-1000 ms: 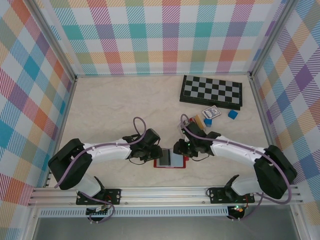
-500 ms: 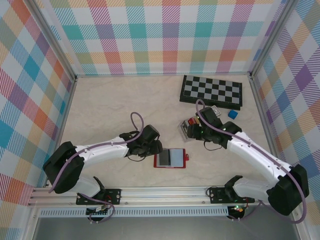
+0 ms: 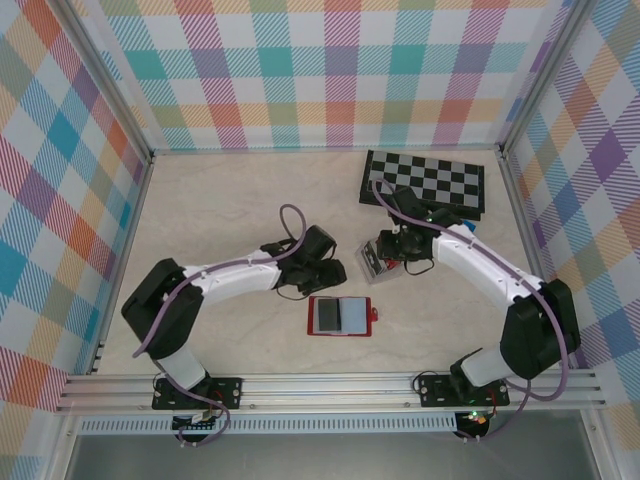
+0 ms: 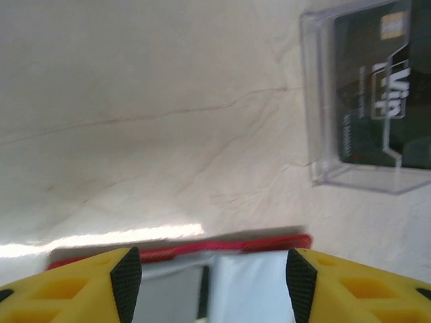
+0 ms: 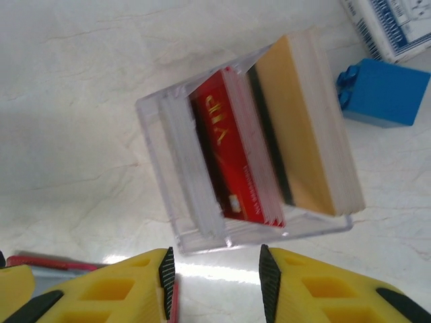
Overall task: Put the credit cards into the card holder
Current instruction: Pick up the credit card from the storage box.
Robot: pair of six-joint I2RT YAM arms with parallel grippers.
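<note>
Top view, holder: the card holder (image 3: 340,315) lies open and flat near the clear box (image 3: 368,258), on its arm-base side. I cannot tell whether its grey sleeves hold anything.
Top view, grippers: the left gripper (image 3: 336,274) sits just left of the box, and the right gripper (image 3: 385,264) is over it.
Left wrist, gripper: its fingers are spread with nothing between them. The holder's red rim lies below, and the box beyond has a dark-faced card (image 4: 377,87) inside.
Right wrist, gripper: its jaws are apart and empty, just short of the box.
Right wrist, contents: the credit cards (image 5: 256,155) stand packed on edge, grey-white cards (image 5: 192,158), then a red card (image 5: 236,161), then an orange-yellow card (image 5: 303,121). A blue block (image 5: 384,91) lies near the box.
Risk: closing off-centre on so tight a pack could pinch two cards together or shove the light box away.
</note>
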